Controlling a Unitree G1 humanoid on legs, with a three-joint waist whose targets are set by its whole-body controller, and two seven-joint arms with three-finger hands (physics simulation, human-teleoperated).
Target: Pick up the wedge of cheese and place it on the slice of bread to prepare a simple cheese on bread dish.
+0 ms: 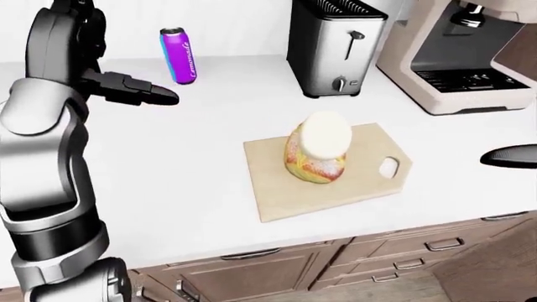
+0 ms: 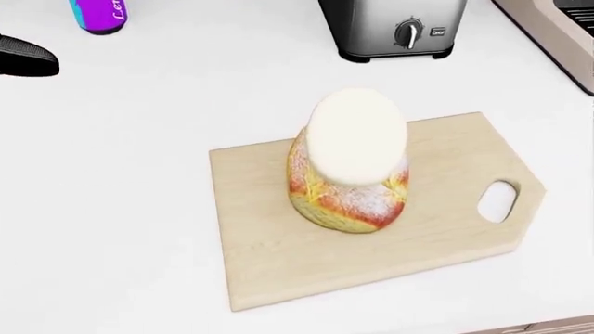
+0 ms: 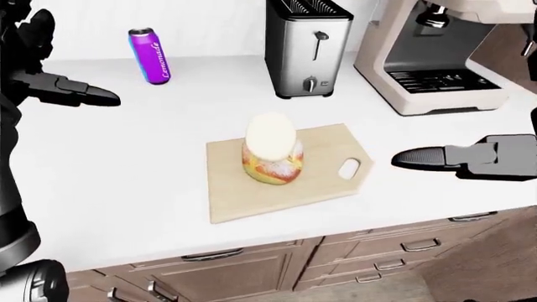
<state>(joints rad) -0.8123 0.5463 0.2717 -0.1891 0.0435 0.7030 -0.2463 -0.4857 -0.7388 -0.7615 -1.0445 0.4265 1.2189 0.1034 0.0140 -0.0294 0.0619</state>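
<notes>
Left-eye view: my left hand (image 1: 138, 94) hovers with fingers straight and empty, well left of the cutting board (image 1: 277, 192). Head view: the cheese (image 2: 356, 136) sits on the bread (image 2: 347, 198), between my hands. Right-eye view: my right hand (image 3: 453, 157) points leftward, fingers extended, holding nothing.

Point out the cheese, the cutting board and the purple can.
cheese (image 2: 356, 136), head view, middle of its pale flat face.
cutting board (image 2: 269, 243), head view, bare wood left of the bread.
purple can (image 1: 179, 56), left-eye view, middle of its side.
</notes>
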